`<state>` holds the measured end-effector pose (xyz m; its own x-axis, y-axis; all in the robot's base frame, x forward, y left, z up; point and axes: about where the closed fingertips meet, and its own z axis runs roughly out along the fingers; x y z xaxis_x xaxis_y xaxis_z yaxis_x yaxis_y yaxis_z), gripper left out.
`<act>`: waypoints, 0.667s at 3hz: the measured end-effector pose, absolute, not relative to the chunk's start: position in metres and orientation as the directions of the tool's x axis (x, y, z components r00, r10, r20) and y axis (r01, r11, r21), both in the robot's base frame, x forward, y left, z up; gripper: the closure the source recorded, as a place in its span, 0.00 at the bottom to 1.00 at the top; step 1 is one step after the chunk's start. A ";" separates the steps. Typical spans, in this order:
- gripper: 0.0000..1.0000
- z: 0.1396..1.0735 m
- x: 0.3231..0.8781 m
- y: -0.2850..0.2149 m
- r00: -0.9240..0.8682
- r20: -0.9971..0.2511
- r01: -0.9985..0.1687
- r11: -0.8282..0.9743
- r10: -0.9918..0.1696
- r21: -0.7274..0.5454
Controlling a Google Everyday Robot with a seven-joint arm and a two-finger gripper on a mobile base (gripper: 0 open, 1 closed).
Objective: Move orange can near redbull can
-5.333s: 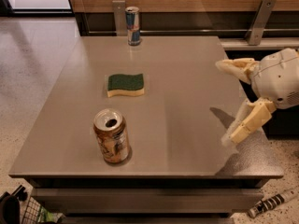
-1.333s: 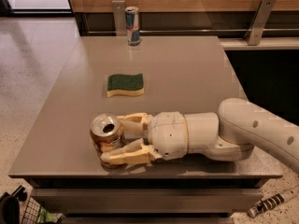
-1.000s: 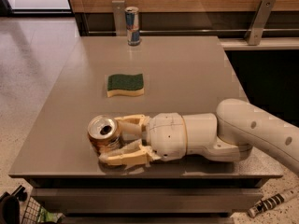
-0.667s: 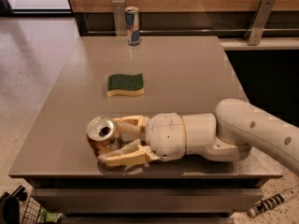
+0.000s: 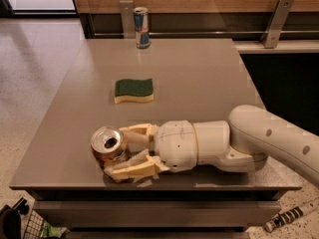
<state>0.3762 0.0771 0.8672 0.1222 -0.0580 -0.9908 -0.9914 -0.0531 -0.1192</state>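
Starting at the near edge of the table point(image 5: 199, 78), you have the gripper point(image 5: 118, 152) lying low and sideways. Its two pale fingers are pressed against opposite sides of the orange can point(image 5: 107, 144), one behind it and one in front. That side grip takes the can around its body, below the opened top, so it should stay upright when carried. The can sits by the near left corner, and the arm point(image 5: 269, 138) reaches in from the right. Past it, a green and yellow sponge point(image 5: 133, 90) lies flat. At the far edge stands the redbull can point(image 5: 142, 27), well apart from the orange can.
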 end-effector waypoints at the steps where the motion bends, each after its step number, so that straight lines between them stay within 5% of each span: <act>1: 1.00 0.881 0.407 0.065 0.066 -0.997 -0.997 -0.035 -0.037 -0.065; 2: 1.00 0.904 0.455 0.044 0.001 -1.000 -1.000 0.010 -0.020 -0.001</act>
<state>0.4552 0.0441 0.9038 0.0012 -0.0204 -0.9998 -0.9999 0.0105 -0.0015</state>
